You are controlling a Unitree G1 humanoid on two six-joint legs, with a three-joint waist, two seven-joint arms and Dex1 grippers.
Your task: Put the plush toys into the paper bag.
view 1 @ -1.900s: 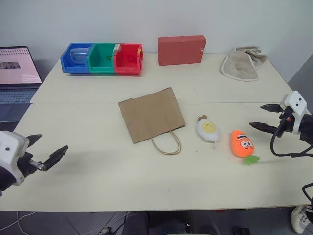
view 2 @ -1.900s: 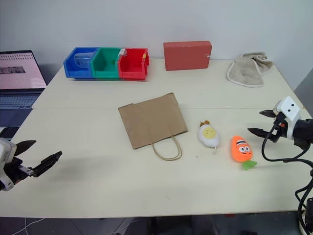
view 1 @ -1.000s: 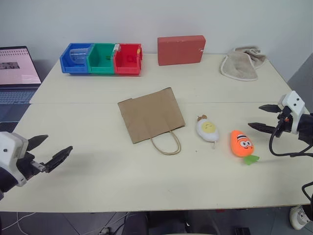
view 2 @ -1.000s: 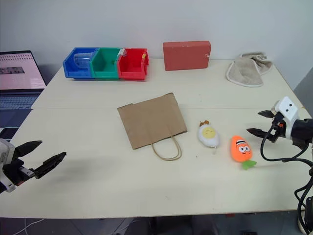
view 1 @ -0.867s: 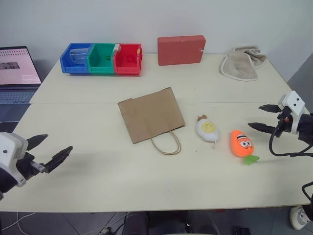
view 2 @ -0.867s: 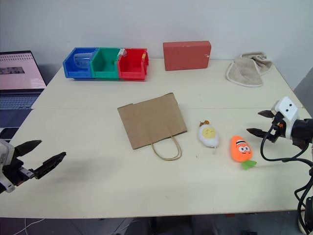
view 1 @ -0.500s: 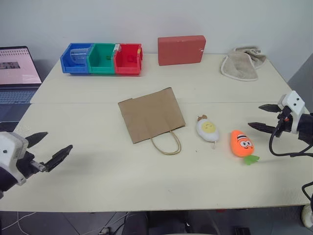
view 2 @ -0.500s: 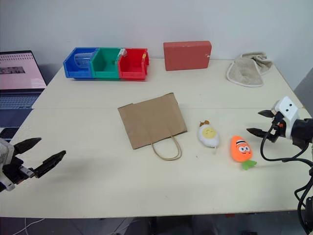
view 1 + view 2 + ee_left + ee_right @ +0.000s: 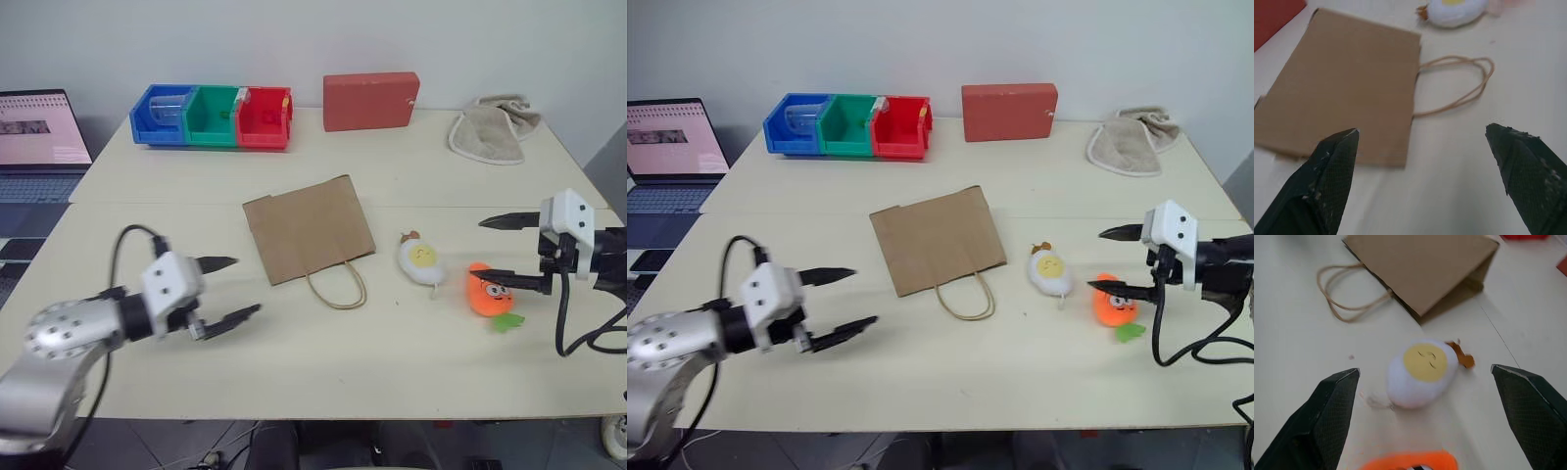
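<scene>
Bag (image 9: 308,227) brown kraft, flat, loop handles, toys egg (image 9: 421,259), carrot (image 9: 489,291)

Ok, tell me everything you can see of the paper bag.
The bag is plain brown kraft paper, lying flat and folded shut on the cream table, turned at a slight angle. Its thin loop handles lie on the table at the near end, toward the robot. The egg toy lies apart to its right. Nothing rests on it; neither hand touches it.
</scene>
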